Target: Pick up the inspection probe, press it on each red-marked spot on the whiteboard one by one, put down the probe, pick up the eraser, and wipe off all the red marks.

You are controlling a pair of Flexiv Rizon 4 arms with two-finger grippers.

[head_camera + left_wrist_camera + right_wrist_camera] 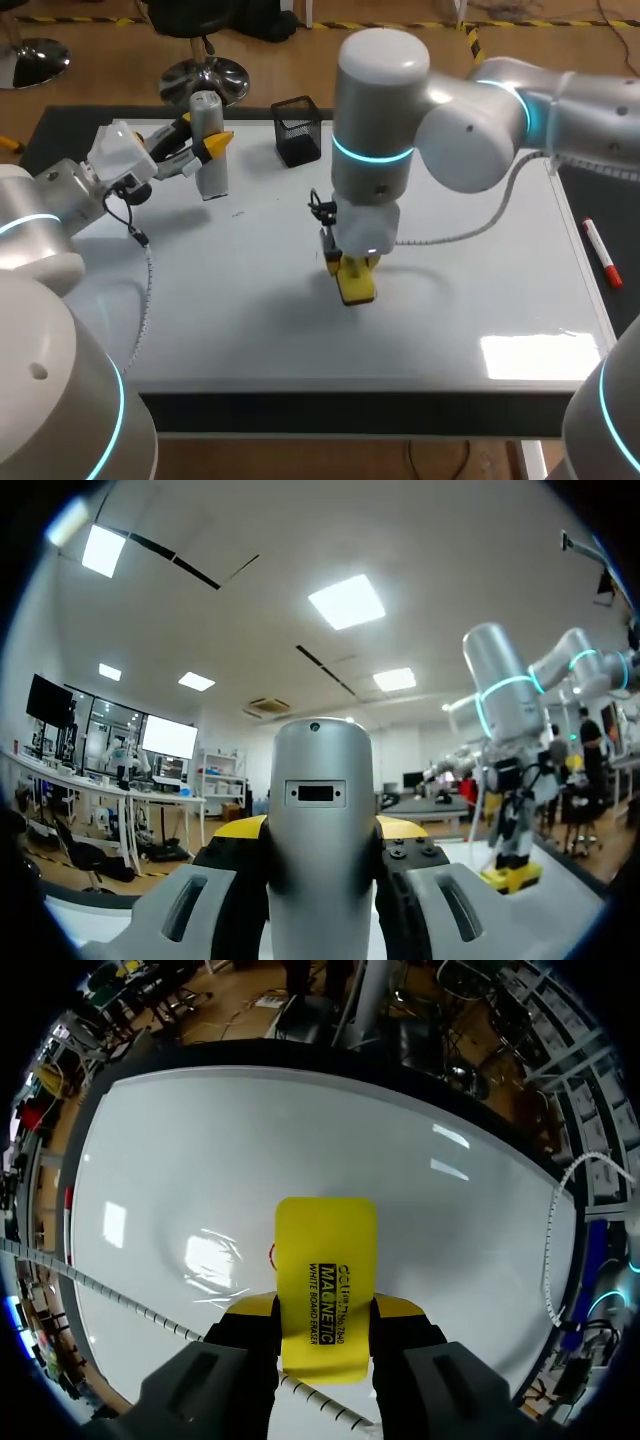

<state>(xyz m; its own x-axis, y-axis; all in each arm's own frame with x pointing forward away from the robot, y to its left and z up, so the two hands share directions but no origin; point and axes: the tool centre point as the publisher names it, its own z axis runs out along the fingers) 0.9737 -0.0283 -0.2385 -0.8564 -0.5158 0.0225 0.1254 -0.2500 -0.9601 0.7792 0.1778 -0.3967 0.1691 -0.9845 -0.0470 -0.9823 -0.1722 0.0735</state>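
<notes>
Two arms show in the head view, both over the whiteboard (480,300). The left gripper (205,145) is closed on the inspection probe (211,175), a grey cylinder standing upright between its yellow-tipped fingers; whether the probe's lower end touches the board I cannot tell. A black mesh pen holder (297,130) stands on the board just beyond those fingers, apart from the probe. The right arm reaches past the middle, and the right gripper (352,265) points straight down with the yellow eraser (356,288) clamped between its fingers and held above the board. A red marker (602,253) lies off the board's edge, well apart from both grippers. In the left wrist view, the left gripper (320,830) has one finger on each side of the probe (318,780), which rises straight ahead between them, with a small dark slot in its face; ahead and to one side stands the right arm with the eraser (512,878) at its fingertips. In the right wrist view, the right gripper (325,1310) pinches the eraser (327,1250) by its two long sides, with the block reaching out ahead of the fingertips, flat over the whiteboard (200,1140). A small red mark (271,1253) peeks out right at the eraser's edge, just ahead of one finger.
</notes>
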